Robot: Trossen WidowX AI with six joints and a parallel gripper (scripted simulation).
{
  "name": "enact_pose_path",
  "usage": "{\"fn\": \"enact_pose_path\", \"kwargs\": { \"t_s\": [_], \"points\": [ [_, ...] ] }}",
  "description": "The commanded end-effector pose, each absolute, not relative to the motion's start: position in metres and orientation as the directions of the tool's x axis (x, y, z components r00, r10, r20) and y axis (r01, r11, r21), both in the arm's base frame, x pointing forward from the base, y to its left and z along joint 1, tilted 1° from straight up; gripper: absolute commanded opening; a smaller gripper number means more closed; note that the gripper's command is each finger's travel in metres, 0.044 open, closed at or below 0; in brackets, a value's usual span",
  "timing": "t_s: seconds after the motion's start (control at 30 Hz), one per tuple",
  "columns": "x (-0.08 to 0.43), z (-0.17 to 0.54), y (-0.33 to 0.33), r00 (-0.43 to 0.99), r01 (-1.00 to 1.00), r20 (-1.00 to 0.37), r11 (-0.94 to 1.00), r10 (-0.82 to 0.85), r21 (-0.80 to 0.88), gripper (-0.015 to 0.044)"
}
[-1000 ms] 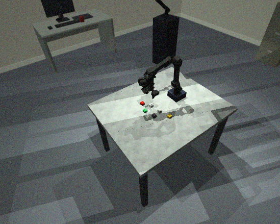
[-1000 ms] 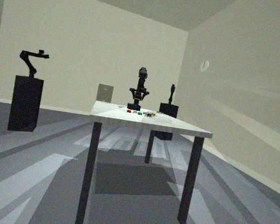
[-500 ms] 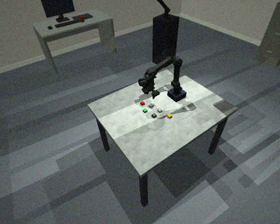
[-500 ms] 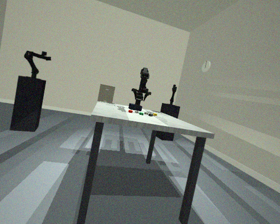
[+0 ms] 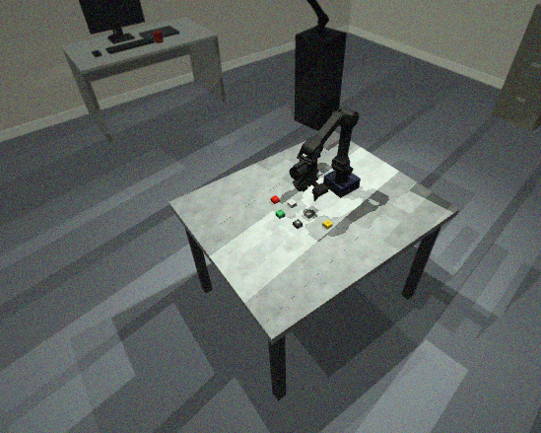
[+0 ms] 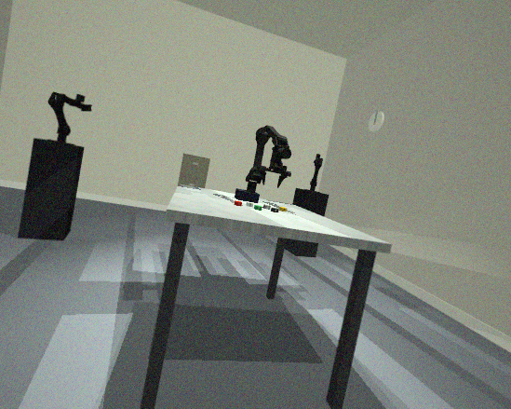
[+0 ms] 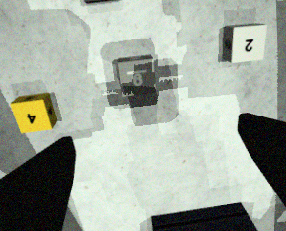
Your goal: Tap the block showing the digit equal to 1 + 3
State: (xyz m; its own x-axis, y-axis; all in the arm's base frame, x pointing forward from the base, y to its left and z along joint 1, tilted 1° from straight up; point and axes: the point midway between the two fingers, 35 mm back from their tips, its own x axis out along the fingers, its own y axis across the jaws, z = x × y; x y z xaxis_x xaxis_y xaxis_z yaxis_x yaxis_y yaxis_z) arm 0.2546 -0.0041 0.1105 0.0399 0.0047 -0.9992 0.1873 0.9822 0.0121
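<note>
Below my wide-open, empty gripper sits a grey cube, probably an 8; the small yellow cube marked 4 lies leftward, untapped — whole approach remains.

The yellow block shows a dark printed 4 on its top face. It sits flat on the table, near the middle, in front of where the arm is mounted
</note>
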Motion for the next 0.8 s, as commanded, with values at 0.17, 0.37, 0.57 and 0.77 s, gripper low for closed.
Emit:
{"fn": "enact_pose_path", "kwargs": {
  "t_s": [0.17, 0.37, 0.57, 0.77],
  "points": [
    [0.252, 0.111, 0.001, 0.042, 0.193, -0.999, 0.981, 0.004, 0.012, 0.0400],
    [0.252, 0.111, 0.001, 0.042, 0.193, -0.999, 0.981, 0.004, 0.012, 0.0400],
    [0.253, 0.111, 0.009, 0.042, 0.193, -0.999, 0.981, 0.005, 0.013, 0.0400],
    [0.255, 0.112, 0.079, 0.042, 0.193, -0.999, 0.981, 0.012, 0.020, 0.0400]
  ]
}}
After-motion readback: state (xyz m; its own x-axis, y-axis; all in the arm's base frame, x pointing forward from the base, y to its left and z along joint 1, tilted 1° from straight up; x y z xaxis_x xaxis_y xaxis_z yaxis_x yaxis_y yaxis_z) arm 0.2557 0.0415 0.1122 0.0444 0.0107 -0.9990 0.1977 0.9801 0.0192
